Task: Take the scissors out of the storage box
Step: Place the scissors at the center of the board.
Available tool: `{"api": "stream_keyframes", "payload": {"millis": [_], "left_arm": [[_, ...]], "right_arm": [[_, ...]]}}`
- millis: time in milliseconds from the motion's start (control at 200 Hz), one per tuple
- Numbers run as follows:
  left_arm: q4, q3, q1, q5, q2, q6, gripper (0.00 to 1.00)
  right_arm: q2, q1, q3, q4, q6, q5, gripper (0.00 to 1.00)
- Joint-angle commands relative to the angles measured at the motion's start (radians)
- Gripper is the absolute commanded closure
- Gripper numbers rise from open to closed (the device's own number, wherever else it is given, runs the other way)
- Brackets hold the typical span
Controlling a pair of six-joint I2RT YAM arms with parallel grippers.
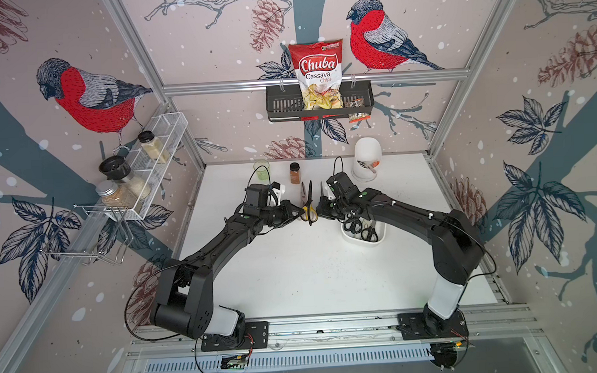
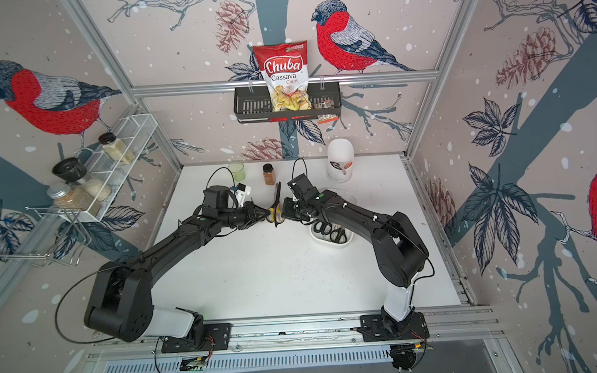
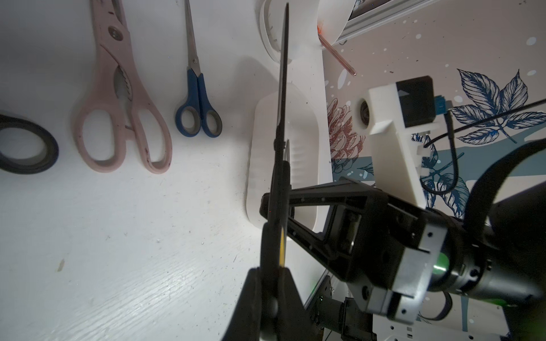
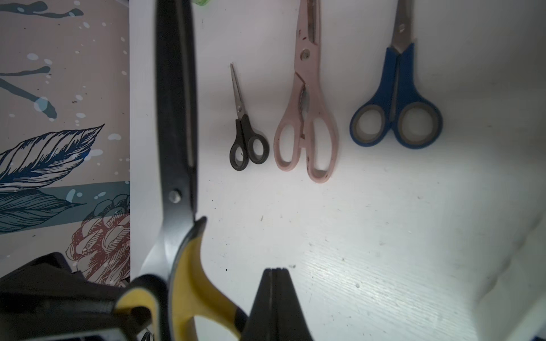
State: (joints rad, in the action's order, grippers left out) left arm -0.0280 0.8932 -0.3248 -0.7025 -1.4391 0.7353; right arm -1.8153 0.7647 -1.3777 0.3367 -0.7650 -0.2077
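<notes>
Left gripper (image 1: 295, 213) is clamped on the yellow scissors (image 1: 308, 213), apparently by a handle loop, blades pointing far. Right gripper (image 1: 320, 210) is closed and empty, just right of it. Lower the pair flat, clear of the pink scissors (image 4: 307, 118) and the spice jar (image 1: 294, 173). Black pairs lie in the box (image 1: 363, 244), right.

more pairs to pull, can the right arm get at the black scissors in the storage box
Probably yes: right tool is empty, the black scissors lie exposed in the storage box nearby.
</notes>
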Motion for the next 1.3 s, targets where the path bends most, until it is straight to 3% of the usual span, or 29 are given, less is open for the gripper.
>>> {"api": "stream_keyframes", "payload": {"millis": [0,270,860,1050,1296], "left_arm": [[0.079,0.001,-0.024,-0.01,-0.009,0.012,0.96],[0.04,-0.003,-0.015,0.027,-0.002,-0.021,0.97],[-0.141,-0.08,0.327,0.031,0.027,-0.231,0.97],[-0.185,-0.052,0.395,0.058,-0.039,-0.303,0.97],[-0.224,0.043,0.412,0.056,-0.174,-0.379,0.97]], "right_arm": [[-0.012,0.025,-0.032,-0.037,-0.018,-0.045,1.0],[0.01,0.02,-0.017,0.025,0.002,0.01,1.0],[0.171,-0.097,0.144,0.082,0.082,0.058,1.0],[0.175,-0.118,0.161,0.084,0.106,0.038,1.0],[0.184,-0.142,0.162,0.104,0.137,0.03,1.0]]}}
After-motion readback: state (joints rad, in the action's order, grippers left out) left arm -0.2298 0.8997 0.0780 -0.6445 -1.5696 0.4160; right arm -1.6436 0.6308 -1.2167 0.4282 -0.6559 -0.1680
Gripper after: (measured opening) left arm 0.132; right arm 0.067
